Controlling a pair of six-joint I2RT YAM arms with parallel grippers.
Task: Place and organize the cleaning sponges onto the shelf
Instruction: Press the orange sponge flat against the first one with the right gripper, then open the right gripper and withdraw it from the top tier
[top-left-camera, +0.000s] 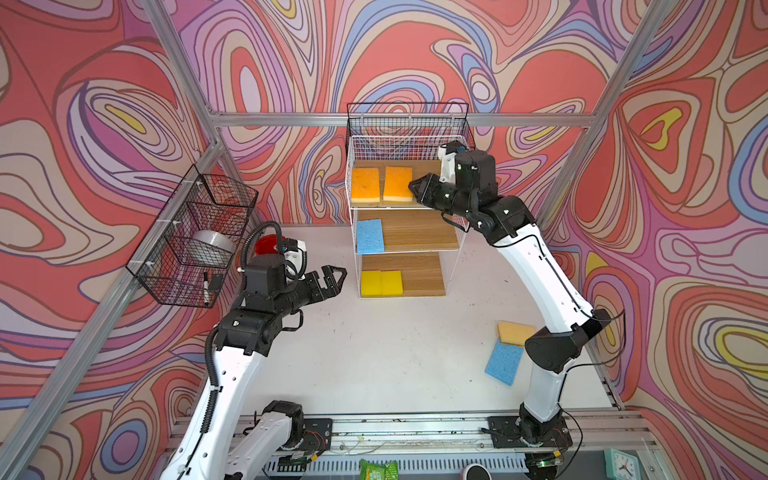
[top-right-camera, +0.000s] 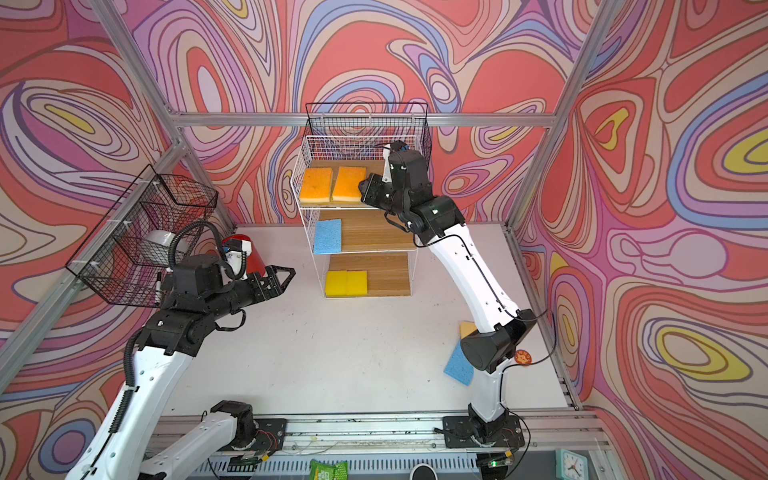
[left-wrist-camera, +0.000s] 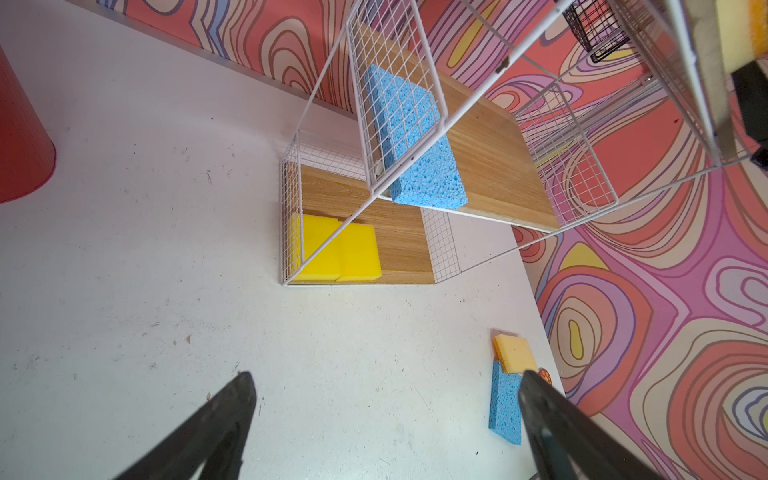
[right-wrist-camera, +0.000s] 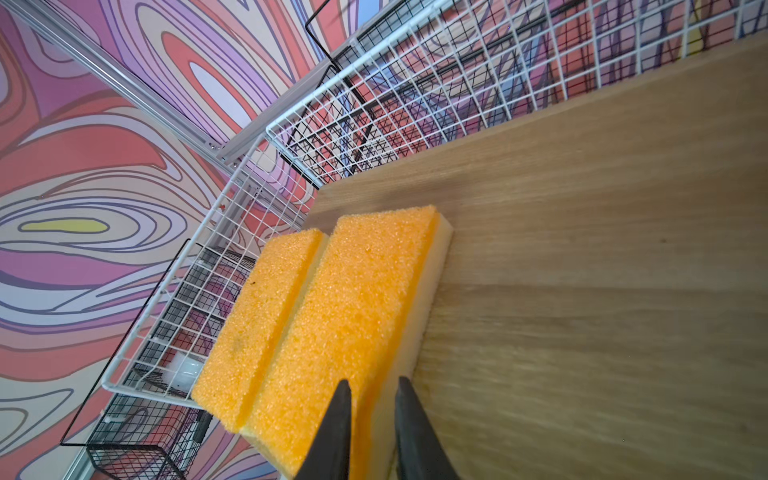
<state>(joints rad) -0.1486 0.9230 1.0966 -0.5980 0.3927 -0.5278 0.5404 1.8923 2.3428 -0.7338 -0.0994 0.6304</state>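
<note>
I see 5 sponges (top-left-camera: 370, 236) on the shelf (top-left-camera: 415, 232), 2 loose lower right; left gripper (left-wrist-camera: 386, 376) spread empty, right gripper (right-wrist-camera: 372, 384) narrow at an orange sponge's edge, hold unclear.

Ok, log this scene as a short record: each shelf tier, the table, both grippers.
top tier: two orange sponges, side by side
middle tier: one blue sponge, left end
bottom tier: two yellow sponges, touching, left end
table: loose orange sponge overlapping loose blue sponge, by the right arm
left gripper: open, empty, above table
right gripper: at the right orange sponge's edge, jaws slightly apart; grip unclear
</note>
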